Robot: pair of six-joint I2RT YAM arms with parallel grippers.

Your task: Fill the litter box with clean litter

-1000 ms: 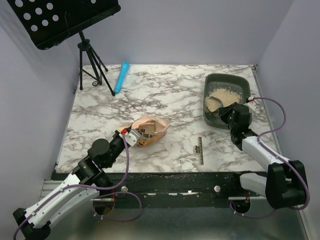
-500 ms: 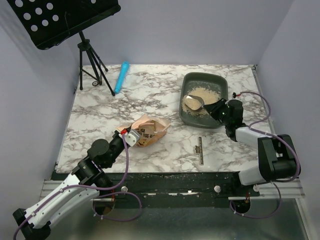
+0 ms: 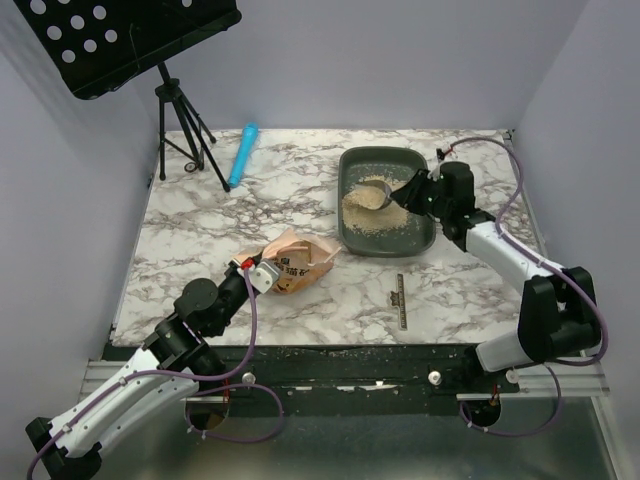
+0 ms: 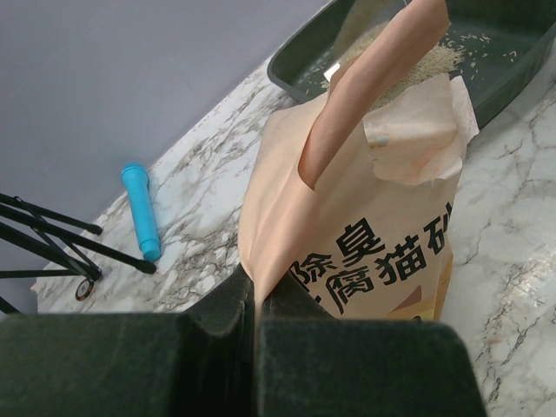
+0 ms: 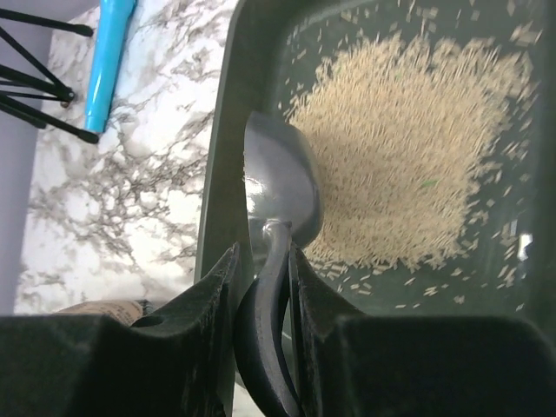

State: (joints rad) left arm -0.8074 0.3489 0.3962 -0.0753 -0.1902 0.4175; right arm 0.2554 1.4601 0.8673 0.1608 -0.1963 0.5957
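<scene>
the box [image 3: 412, 236] sits on the far right part of the marble table [image 3: 200, 230]. its long axis runs near to far, the near end swung slightly right. the litter [image 3: 375, 208] lies in a loose pile on the box's left half, with stray grains over the rest of the floor.

a metal scoop [image 3: 372, 192] is held up over the box, its bowl above the pile and its handle leading right. the right gripper [image 3: 418, 190] reaches over the box's right rim and is clamped on that handle; the wrist view shows the handle pinched between the fingers [image 5: 217, 287], with the bowl [image 5: 282, 187] above the litter [image 5: 408, 148].

an orange bag [image 3: 300, 258] lies left of the box's near corner, close but apart. the left gripper [image 3: 262, 275] is clenched on the bag's edge, with the paper [image 4: 365, 252] caught between the closed jaws.

a dark strip [image 3: 401, 301] lies just near of the box. a blue tube [image 3: 243, 153] and a stand's tripod [image 3: 185, 140] are well to its left, at the far side.
</scene>
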